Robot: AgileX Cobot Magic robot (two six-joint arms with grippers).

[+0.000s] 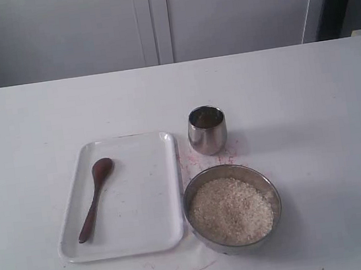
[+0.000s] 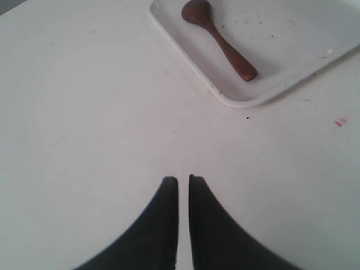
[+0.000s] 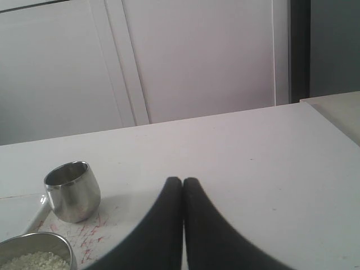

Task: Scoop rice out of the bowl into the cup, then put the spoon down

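The wooden spoon (image 1: 96,199) lies flat on a white tray (image 1: 170,233), handle toward the table's front; the left wrist view shows the spoon (image 2: 219,39) too. To the tray's right stands the bowl (image 1: 276,192), heaped with rice (image 1: 230,209). Just behind it is the steel cup (image 1: 207,130), upright. My left gripper (image 2: 183,179) hovers over bare table short of the tray (image 2: 236,101), its jaws nearly together and empty. My right gripper (image 3: 183,180) is shut on nothing, off to the side of the cup (image 3: 72,191) and bowl (image 3: 59,241). Neither arm shows in the exterior view.
Red scribble marks stain the table between cup and bowl (image 1: 232,151) and near the front edge (image 1: 198,269). White cabinet doors (image 1: 152,19) close off the back. A beige surface (image 3: 337,112) adjoins the table at the far right.
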